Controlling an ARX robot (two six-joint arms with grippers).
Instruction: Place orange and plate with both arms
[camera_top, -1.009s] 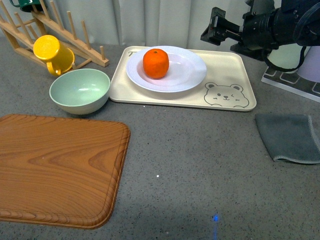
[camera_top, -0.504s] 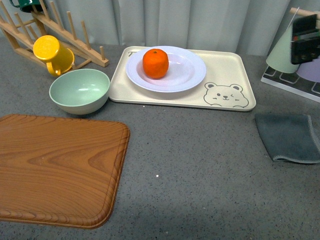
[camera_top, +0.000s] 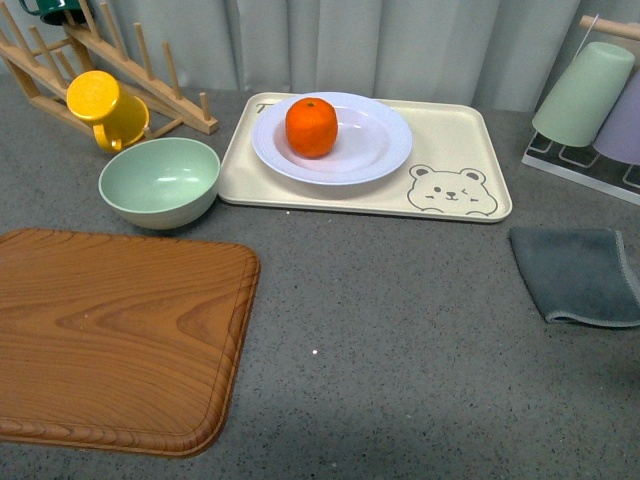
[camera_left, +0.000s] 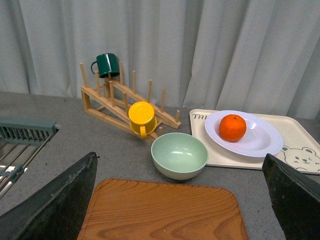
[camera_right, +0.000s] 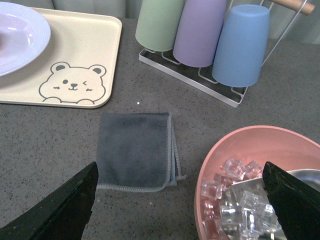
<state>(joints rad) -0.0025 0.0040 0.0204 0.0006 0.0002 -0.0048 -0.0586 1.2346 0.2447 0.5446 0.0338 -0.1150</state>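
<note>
Orange (camera_top: 311, 127) sits on plate (camera_top: 332, 137), left of plate centre; plate on bear tray (camera_top: 452, 150), far centre of counter (camera_top: 400, 330). Left fingers (camera_left: 55, 205) spread wide, facing orange, nearer. Right fingers (camera_right: 285, 195) spread wide above cloth (camera_right: 135, 150), plate rim far left.

Orange (camera_left: 232, 127) on white plate (camera_left: 260, 142)

The front view looks down across the counter from the body, arms out of frame. The left wrist view faces the rack (camera_left: 125, 100) from farther back. Both share the plate (camera_top: 380, 140); right wrist and front share the cloth (camera_right: 135, 150).
</note>
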